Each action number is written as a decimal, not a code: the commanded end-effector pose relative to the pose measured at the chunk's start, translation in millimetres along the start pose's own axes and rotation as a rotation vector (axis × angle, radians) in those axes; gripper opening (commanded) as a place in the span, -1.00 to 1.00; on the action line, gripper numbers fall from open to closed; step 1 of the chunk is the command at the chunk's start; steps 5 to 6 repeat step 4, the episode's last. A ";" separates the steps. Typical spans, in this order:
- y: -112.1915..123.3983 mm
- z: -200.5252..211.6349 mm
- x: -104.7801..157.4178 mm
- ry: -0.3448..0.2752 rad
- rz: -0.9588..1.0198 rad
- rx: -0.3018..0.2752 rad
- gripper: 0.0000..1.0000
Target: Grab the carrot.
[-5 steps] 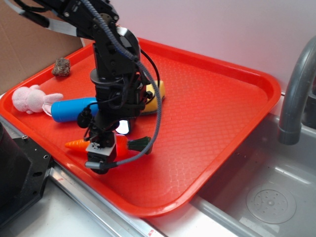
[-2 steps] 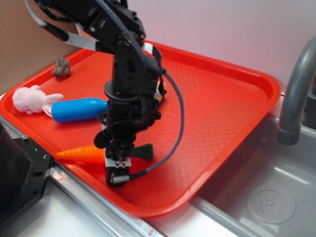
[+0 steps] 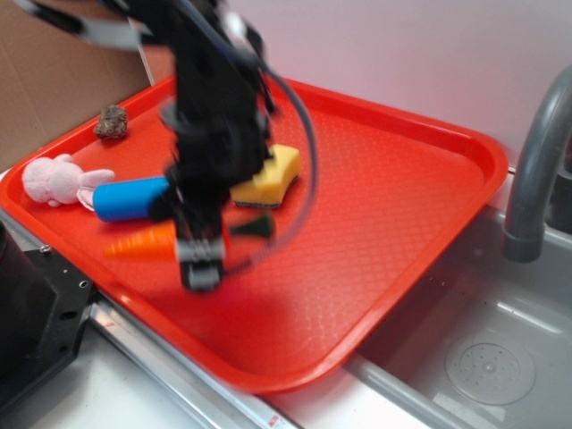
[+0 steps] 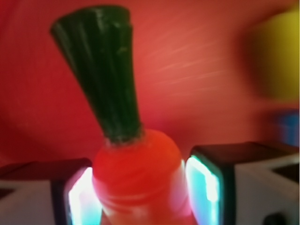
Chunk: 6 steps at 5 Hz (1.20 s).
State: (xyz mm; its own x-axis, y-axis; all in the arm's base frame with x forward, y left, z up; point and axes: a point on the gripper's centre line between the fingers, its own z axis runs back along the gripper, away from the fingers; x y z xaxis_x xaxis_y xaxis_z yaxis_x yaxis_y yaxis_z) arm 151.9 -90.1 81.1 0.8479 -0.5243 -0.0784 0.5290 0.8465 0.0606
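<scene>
We see our gripper clenched on the carrot, its 2 pads pressing at 3 and 9 o'clock, green stem toward 12.

Carrot clamped between gripper fingers, green stem upward; red tray blurred behind.
</scene>
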 end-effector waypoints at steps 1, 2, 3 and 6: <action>40.1 100.1 -31.2 -0.201 0.376 0.119 -1.00; 57.6 133.3 -41.4 -0.178 0.531 0.082 -1.00; 62.2 137.2 -49.4 -0.124 0.714 0.101 -1.00; 60.5 132.3 -50.2 -0.116 0.719 0.091 -1.00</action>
